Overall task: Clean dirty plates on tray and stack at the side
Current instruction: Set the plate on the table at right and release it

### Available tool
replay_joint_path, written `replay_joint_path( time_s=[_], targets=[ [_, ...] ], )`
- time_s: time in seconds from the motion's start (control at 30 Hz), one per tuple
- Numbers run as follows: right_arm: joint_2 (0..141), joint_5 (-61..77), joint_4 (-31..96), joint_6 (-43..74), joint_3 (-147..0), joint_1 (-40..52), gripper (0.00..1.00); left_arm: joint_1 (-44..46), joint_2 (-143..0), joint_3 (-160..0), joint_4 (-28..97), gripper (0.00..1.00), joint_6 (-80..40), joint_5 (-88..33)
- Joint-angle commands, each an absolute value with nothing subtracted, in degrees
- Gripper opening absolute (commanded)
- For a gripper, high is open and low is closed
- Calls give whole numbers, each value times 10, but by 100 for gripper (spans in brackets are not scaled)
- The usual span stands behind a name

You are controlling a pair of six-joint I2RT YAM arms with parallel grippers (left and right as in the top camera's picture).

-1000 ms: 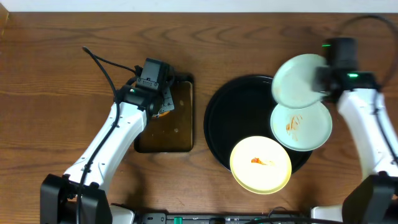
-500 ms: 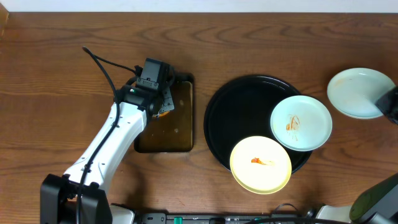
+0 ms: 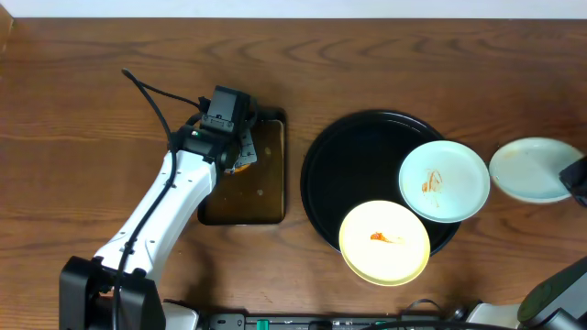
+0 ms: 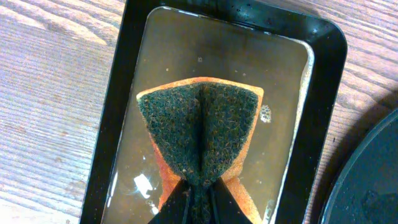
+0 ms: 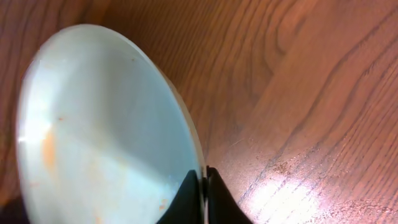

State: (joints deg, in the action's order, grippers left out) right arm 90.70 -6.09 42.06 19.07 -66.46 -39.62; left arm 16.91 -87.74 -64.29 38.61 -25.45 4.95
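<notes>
The round black tray (image 3: 348, 174) holds a pale blue plate (image 3: 444, 181) with an orange smear at its right and a pale yellow plate (image 3: 384, 243) with an orange smear at its front rim. My right gripper (image 5: 203, 186) is shut on the rim of a third pale blue plate (image 5: 99, 137), held over the wood tabletop (image 3: 541, 238) right of the tray; it also shows in the overhead view (image 3: 534, 169). My left gripper (image 4: 199, 196) is shut on a green and orange sponge (image 4: 199, 134) over the small rectangular tray (image 4: 323, 50).
The small dark rectangular tray (image 3: 243, 206) holds brownish water and stands left of the round tray. A black cable (image 3: 151, 96) runs along the left arm. The round tray's rim (image 4: 367, 180) shows at the right of the left wrist view.
My right gripper has carried the pale blue plate from above the tray's back right out to the right, then lowered it toward the tabletop. The left arm has not moved.
</notes>
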Motion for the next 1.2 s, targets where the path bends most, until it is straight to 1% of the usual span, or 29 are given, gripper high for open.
replay_joint_path(
  time_s=[0.0, 0.07, 0.2, 0.23, 0.4, 0.5, 0.6, 0.7, 0.83, 0.97, 1.1, 1.17],
  targets=[
    [910, -46, 406, 198, -662, -397, 31, 167, -878, -639, 388, 8, -251, 62],
    [910, 4, 399, 181, -662, -397, 34, 167, -878, -639, 388, 8, -251, 63],
    [910, 132, 404, 125, -662, -391, 34, 167, -878, -639, 388, 8, -251, 63],
    [910, 174, 428, 98, -662, -380, 40, 167, -878, -639, 388, 8, -251, 63],
    [910, 178, 481, 48, -652, -336, 43, 167, -878, -639, 388, 8, -251, 63],
    [910, 177, 484, 36, -631, -311, 46, 167, -878, -639, 388, 8, -251, 63],
    [910, 174, 469, 38, -595, -290, 45, 167, -878, -639, 388, 8, -251, 63],
    [910, 168, 449, 45, -560, -280, 38, 167, -878, -639, 388, 8, -251, 63],
    [910, 163, 419, 57, -523, -279, 32, 167, -878, -639, 388, 8, -251, 63],
    [910, 166, 408, 58, -507, -279, 18, 167, -878, -639, 388, 8, -251, 63],
    [910, 174, 399, 58, -505, -276, 12, 167, -878, -639, 388, 8, -251, 63],
    [910, 193, 387, 58, -505, -273, 5, 167, -878, -639, 388, 8, -251, 63]
  ],
)
